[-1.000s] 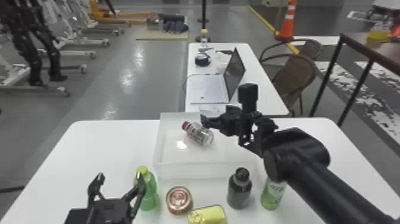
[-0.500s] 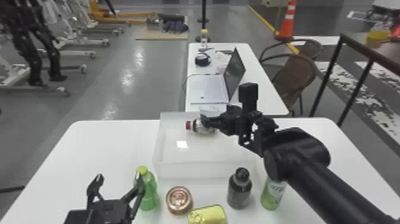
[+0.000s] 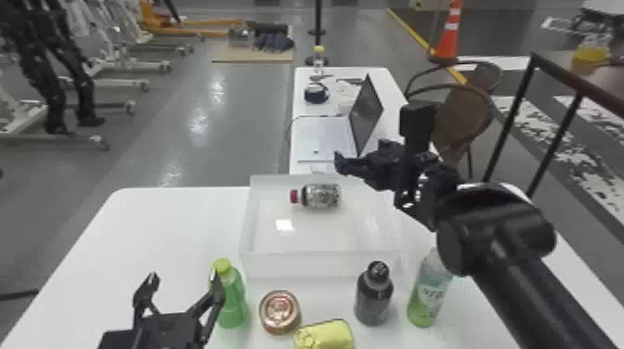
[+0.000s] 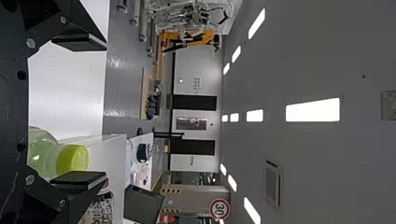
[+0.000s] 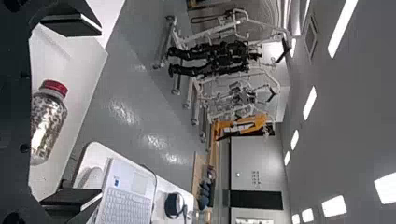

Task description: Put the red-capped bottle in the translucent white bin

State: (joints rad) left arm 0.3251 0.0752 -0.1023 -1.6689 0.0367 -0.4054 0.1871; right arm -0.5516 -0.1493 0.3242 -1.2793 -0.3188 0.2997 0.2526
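1. The red-capped bottle [image 3: 321,195] lies on its side inside the translucent white bin [image 3: 320,265], near the far wall; its long axis runs roughly left to right, cap [image 3: 294,196] leftward.
2. The right gripper [image 5: 100,112] is the nearer one, above the bottle's base end, fingers spread and apart from it. The placing looks done; the next move should only need to lift and back away rightward, clear of the rim.
3. The left gripper [image 3: 184,277] is parked empty and open beside the green bottle [image 3: 232,301].
4. The bottle is round-shouldered, glossy, with mottled silvery sides; the bin is smooth, straight-walled, probably plastic.
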